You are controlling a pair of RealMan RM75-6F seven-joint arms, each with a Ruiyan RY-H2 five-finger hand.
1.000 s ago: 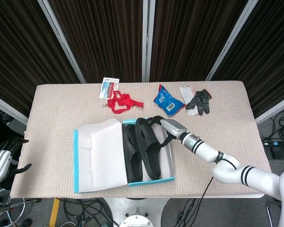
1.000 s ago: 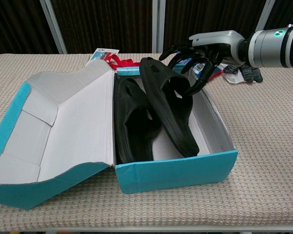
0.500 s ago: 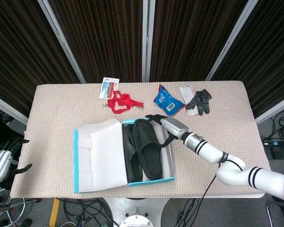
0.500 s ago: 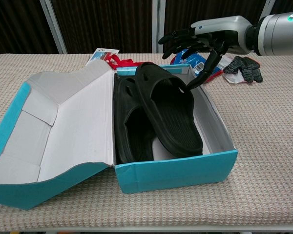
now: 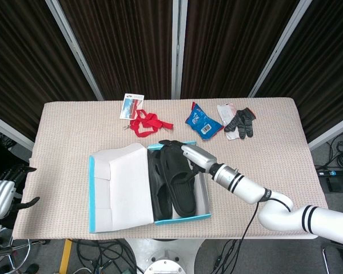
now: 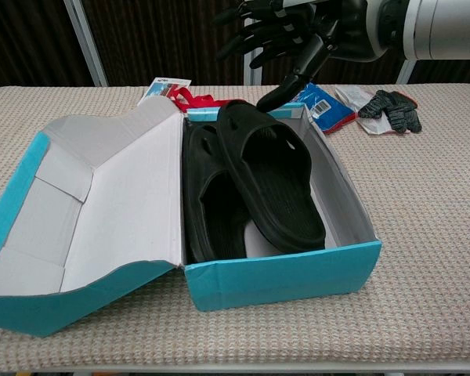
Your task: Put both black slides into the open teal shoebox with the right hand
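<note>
Inside teal shoebox (image 6: 298,278), both black slides (image 6: 254,184), right hand (image 6: 278,27) empty above

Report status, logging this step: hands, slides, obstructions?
Right hand open above shoebox. Left hand open, off-table. Both black slides boxed. No obstructions.

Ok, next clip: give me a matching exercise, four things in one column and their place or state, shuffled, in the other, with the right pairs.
Things:
1. black slides
2. right hand
3. red lanyard
4. dark gloves

Place or state:
A. on the table near the far right
B. lying inside the teal shoebox
C. on the table beyond the box lid
D. fingers spread above the box, holding nothing

Pairs: 1-B, 2-D, 3-C, 4-A
</note>
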